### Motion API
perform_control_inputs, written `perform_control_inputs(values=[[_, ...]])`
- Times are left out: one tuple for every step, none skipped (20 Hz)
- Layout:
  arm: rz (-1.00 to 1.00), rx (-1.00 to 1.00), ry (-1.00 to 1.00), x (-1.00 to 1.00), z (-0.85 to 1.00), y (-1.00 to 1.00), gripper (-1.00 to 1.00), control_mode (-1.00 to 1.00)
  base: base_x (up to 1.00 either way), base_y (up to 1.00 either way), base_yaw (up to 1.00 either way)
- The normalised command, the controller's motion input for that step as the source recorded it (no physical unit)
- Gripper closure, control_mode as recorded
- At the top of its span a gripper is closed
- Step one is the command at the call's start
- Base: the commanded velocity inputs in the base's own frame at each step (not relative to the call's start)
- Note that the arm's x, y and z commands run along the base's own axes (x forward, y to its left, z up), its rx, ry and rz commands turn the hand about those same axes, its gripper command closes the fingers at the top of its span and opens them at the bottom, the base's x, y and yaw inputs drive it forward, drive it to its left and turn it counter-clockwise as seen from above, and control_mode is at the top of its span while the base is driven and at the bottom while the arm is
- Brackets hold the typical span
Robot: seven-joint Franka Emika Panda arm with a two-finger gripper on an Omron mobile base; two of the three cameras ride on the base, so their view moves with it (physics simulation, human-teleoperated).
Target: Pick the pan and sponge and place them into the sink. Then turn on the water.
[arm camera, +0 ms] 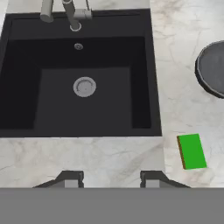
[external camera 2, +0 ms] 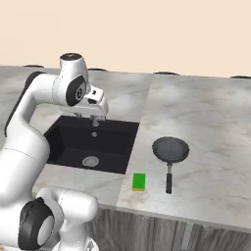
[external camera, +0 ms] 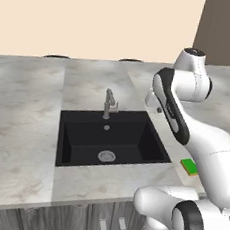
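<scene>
The claw [arm camera: 111,177] sits nearest, its two dark tips rising at the bottom of the hand view with a clear gap of bare counter [arm camera: 87,157] between them — partly open and holding nothing. It hangs high over the front edge of the sink [arm camera: 155,78], looking straight down, which suits a survey of the work before any reach.

The sponge [arm camera: 191,151] lies flat in the lower right of the hand view, just beside the sink's right front corner and apart from the claw. The pan [external camera 2: 170,149] rests upright on the counter in the right centre of the right base view, its dark handle pointing toward the front edge, with the sponge near the handle's end but not touching it. Both stand to one side of the basin, so either is a short carry across the rim.

The sink is bare — black walls and the silver drain [arm camera: 84,86], nothing in it. The faucet [external camera: 109,104] stands at the back rim with no stream falling, so I judge the task not yet begun.
</scene>
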Motion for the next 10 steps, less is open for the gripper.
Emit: perform_control_inputs(values=[[0.00,0.00,0.00,0.00,0.00,-0.01,-1.00,-1.00,0.00,0.00,0.00],[0.00,-0.01,0.00,0.00,0.00,-0.06,-1.00,-1.00,0.00,0.00,0.00],[0.00,-0.03,0.00,0.00,0.00,-0.11,-1.00,-1.00,0.00,0.00,0.00],[0.00,-0.05,0.00,0.00,-0.03,-0.16,-1.00,-1.00,0.00,0.00,0.00],[0.00,-0.06,0.00,0.00,-0.05,-0.20,-1.00,-1.00,0.00,0.00,0.00],[0.00,-0.07,0.00,0.00,-0.07,-0.22,-1.00,-1.00,0.00,0.00,0.00],[0.00,-0.08,0.00,0.00,-0.09,-0.24,-1.00,-1.00,0.00,0.00,0.00],[0.00,-0.09,0.00,0.00,-0.10,-0.23,-1.00,-1.00,0.00,0.00,0.00],[0.00,-0.10,0.00,0.00,-0.10,-0.23,-1.00,-1.00,0.00,0.00,0.00],[0.00,-0.11,0.00,0.00,-0.12,-0.23,-1.00,-1.00,0.00,0.00,0.00]])
